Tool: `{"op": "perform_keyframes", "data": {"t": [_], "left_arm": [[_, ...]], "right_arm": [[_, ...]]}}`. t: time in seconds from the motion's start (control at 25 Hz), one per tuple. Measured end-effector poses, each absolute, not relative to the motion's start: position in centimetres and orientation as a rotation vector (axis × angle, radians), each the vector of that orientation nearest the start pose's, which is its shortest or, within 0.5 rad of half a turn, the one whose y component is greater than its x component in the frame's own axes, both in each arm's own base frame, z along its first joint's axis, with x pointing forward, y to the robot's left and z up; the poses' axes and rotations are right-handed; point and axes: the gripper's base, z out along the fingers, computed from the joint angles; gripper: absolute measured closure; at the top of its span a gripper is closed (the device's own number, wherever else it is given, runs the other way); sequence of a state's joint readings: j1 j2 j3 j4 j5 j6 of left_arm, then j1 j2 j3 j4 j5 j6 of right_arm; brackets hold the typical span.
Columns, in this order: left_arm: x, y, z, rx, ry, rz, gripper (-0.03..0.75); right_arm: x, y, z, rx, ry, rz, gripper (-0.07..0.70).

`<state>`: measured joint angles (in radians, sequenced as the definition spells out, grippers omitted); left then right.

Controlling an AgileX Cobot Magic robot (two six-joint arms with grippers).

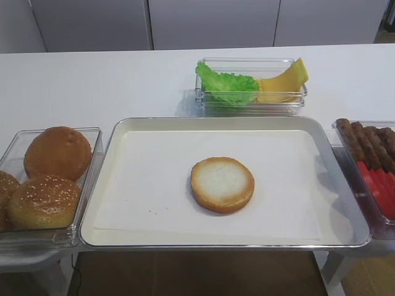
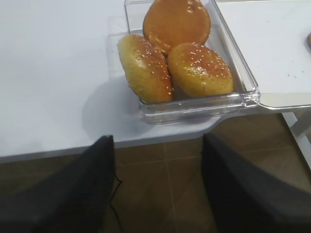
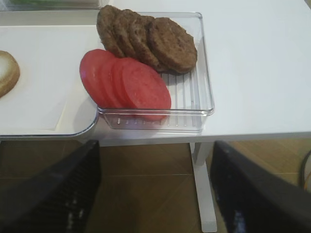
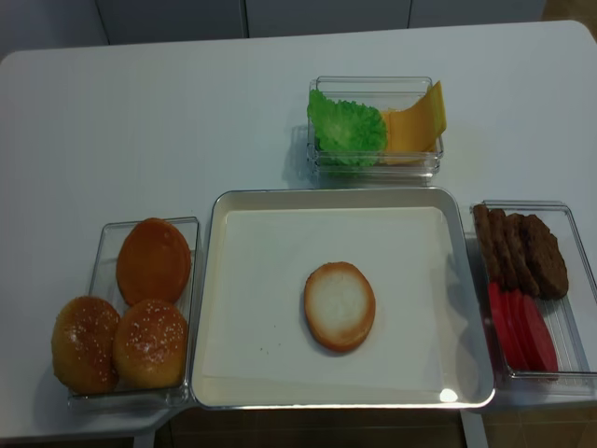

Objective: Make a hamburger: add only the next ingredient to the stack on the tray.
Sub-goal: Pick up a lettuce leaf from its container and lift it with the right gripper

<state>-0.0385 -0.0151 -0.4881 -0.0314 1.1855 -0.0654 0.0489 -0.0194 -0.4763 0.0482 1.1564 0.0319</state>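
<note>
A bright green ruffled lettuce leaf (image 1: 226, 82) (image 4: 346, 133) lies in the clear tub behind the tray, beside yellow cheese (image 1: 284, 81). The stack is a single flat bun bottom (image 1: 222, 184) (image 4: 340, 306) (image 3: 7, 73) with a pale cut face, near the middle of the silver tray (image 1: 117, 137) (image 4: 216, 213). Neither gripper shows in the high views. My right gripper (image 3: 155, 189) hangs open over the floor below the table's front edge, near the patty tub. In the same way my left gripper (image 2: 158, 187) hangs open below the bun tub. Both hold nothing.
Left of the tray, a clear tub (image 1: 86, 185) (image 2: 199, 104) holds three brown buns (image 4: 121, 313). On the right, another tub (image 3: 194, 104) (image 4: 578, 280) carries brown patties (image 3: 155, 41) and red tomato slices (image 3: 126, 82). A white table leg (image 3: 204, 184) stands under the right edge.
</note>
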Motion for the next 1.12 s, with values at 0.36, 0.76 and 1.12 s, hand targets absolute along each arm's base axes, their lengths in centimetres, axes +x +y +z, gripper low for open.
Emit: {"op": "perform_keyframes", "data": {"t": [0.36,0.76,1.12], "left_arm": [[-1.2,-0.2,26.4,-0.025,2.167,-0.098,0.293],[-1.2,-0.2,26.4,-0.025,2.167,-0.098,0.293],[-1.2,-0.2,26.4,-0.025,2.167,-0.098,0.293]], "right_arm": [[-1.0,0.4,26.3,-0.023,2.145,0.106,0.101],[-1.0,0.4,26.3,-0.021,2.145,0.110,0.101],[-0.2,1.4,27.5,-0.011,2.095,0.272,0.101]]}}
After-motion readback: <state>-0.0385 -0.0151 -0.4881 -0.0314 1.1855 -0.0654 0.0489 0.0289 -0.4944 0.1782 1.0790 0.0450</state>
